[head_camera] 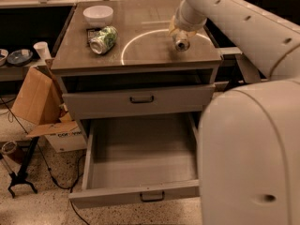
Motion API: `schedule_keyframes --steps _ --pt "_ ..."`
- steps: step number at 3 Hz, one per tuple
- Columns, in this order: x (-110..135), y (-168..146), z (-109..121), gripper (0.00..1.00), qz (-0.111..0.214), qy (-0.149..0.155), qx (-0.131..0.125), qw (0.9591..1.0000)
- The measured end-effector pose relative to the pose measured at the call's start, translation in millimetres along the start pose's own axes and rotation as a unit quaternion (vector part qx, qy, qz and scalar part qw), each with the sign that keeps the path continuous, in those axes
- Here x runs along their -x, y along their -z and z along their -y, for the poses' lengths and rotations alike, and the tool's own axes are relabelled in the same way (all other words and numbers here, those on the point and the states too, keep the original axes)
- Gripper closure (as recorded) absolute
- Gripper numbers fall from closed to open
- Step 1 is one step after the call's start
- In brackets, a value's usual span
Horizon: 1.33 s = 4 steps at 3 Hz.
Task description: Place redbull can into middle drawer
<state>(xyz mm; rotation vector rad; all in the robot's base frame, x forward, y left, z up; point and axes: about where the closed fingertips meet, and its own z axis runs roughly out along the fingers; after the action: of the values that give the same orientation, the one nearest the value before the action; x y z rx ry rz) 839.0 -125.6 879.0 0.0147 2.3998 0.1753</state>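
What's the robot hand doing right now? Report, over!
Gripper at redbull can, right side of cabinet top. Middle drawer open below. Green can lies far left, off the path.

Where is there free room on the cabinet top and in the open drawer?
The middle drawer is bare inside. On the cabinet top, the centre is free, between the green can and the redbull can, and so is the front strip. Crowded: back left, with bowl and green can; right side, where the gripper is at the redbull can.
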Motion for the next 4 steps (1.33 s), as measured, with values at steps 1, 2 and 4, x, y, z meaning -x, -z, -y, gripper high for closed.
schedule_keyframes --steps 1,2,4 --pt "-14 37 5 1.00 0.003 0.026 0.064 0.9976" --pt "-43 62 10 1.00 -0.018 0.028 0.157 0.9870" --pt "-113 94 13 1.00 -0.072 0.091 0.360 0.9256"
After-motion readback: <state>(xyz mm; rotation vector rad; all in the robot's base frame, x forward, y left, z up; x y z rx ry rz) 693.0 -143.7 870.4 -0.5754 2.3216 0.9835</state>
